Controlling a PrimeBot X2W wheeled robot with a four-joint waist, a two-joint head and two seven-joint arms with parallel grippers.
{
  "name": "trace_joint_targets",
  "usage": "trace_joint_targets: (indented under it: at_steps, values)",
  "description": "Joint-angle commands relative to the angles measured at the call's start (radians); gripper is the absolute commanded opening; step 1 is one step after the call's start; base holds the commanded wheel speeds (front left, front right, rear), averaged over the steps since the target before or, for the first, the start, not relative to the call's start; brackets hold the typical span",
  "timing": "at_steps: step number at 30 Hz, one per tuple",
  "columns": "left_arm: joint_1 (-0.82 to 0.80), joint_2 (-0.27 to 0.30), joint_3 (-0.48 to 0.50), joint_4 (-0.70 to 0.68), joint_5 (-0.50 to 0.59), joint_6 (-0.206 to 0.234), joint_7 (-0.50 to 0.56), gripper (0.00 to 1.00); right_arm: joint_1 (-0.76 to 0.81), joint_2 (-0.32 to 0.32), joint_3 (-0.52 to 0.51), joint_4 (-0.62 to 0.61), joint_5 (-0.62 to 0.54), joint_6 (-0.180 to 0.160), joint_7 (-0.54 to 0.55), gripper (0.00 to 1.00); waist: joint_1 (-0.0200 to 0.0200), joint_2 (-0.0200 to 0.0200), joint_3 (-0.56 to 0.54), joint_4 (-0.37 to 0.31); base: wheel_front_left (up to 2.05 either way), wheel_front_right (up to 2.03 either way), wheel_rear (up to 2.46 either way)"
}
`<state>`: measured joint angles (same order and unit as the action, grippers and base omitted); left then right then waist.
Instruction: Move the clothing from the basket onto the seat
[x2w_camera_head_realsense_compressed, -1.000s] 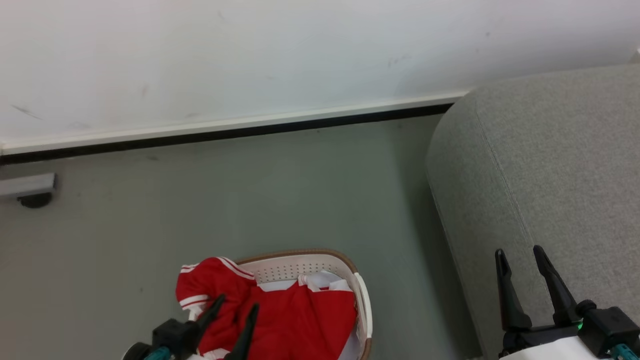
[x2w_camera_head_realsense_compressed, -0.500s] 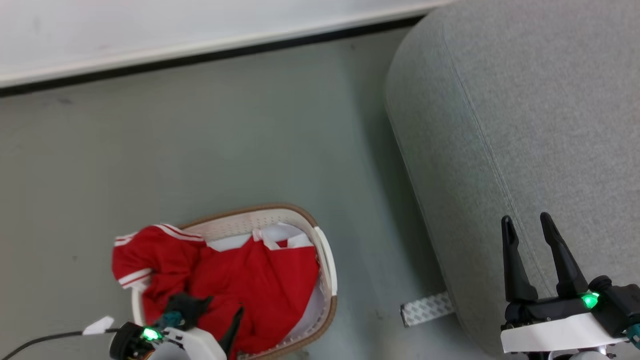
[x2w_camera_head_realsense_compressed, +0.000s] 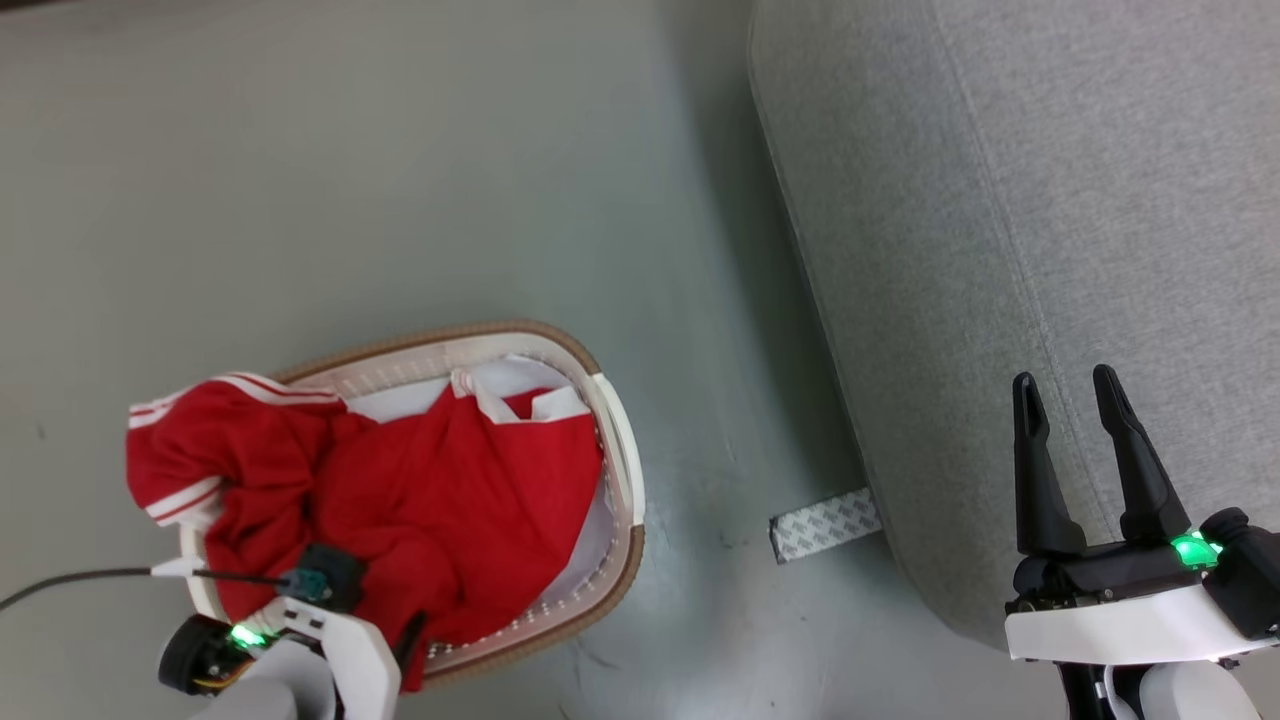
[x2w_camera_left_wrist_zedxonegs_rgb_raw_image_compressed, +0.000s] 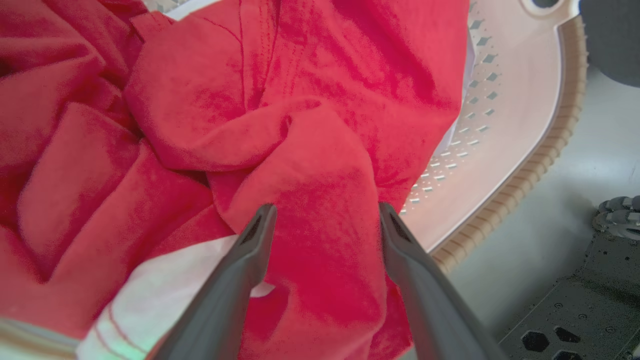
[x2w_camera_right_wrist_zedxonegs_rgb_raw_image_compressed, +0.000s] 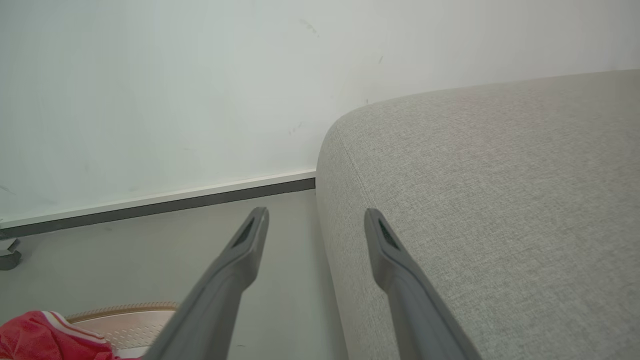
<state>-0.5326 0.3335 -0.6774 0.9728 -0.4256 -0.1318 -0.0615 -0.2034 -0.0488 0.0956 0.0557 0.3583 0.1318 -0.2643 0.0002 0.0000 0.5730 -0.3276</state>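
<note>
Below, left pincer (x2w_camera_left_wrist_zedxonegs_rgb_raw_image_compressed: 326, 207) spread over clothing (x2w_camera_left_wrist_zedxonegs_rgb_raw_image_compressed: 300, 75), perhaps touching, in basket (x2w_camera_left_wrist_zedxonegs_rgb_raw_image_compressed: 520, 100).

From the head we look steeply down on the basket (x2w_camera_head_realsense_compressed: 612, 440) and sofa (x2w_camera_head_realsense_compressed: 1000, 250). Our left wrist hangs close over the clothing (x2w_camera_left_wrist_zedxonegs_rgb_raw_image_compressed: 300, 75); our right wrist faces the wall (x2w_camera_right_wrist_zedxonegs_rgb_raw_image_compressed: 200, 75), sharing the sofa's corner.

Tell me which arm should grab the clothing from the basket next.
Left. The left gripper is open right above the clothing in the basket. The right gripper, also open, is over the seat, apart from the basket.
</note>
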Motion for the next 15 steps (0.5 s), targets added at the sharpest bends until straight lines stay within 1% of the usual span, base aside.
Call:
trace_joint_targets:
  at_steps: [1,4,10,11,12,15]
  values:
    - [-0.015,0.016,-0.008,0.009,-0.01,0.002,0.006,1.0,-0.01,-0.003,0.0,-0.007,0.003,-0.002,0.0,1.0,-0.0002,0.0,0.037,-0.007,0.0,0.0,0.0]
    - [-0.041,0.035,-0.033,0.031,-0.019,0.002,0.016,1.0,-0.02,-0.003,0.001,-0.016,0.01,-0.002,0.0,1.0,-0.0002,0.0,0.07,-0.009,0.0,0.0,0.0]
    - [-0.081,0.047,-0.072,0.08,-0.035,0.002,0.018,1.0,-0.032,-0.003,-0.002,-0.029,0.017,-0.002,0.0,1.0,-0.0002,0.0,0.116,-0.014,0.0,0.0,0.0]
    - [-0.082,0.044,-0.077,0.089,-0.039,0.002,0.018,0.44,-0.034,-0.003,-0.004,-0.03,0.017,-0.002,0.0,1.0,-0.0002,0.0,0.119,-0.014,0.0,0.0,0.0]
    - [-0.086,0.041,-0.079,0.096,-0.047,0.002,0.011,0.0,-0.036,-0.003,-0.005,-0.031,0.016,-0.002,0.0,1.0,-0.0002,0.0,0.121,-0.014,0.0,0.0,0.0]
    - [-0.093,0.024,-0.088,0.103,-0.076,0.002,-0.005,0.0,-0.033,-0.003,-0.014,-0.023,0.009,-0.002,0.0,1.0,-0.0002,0.0,0.107,-0.009,0.0,0.0,0.0]
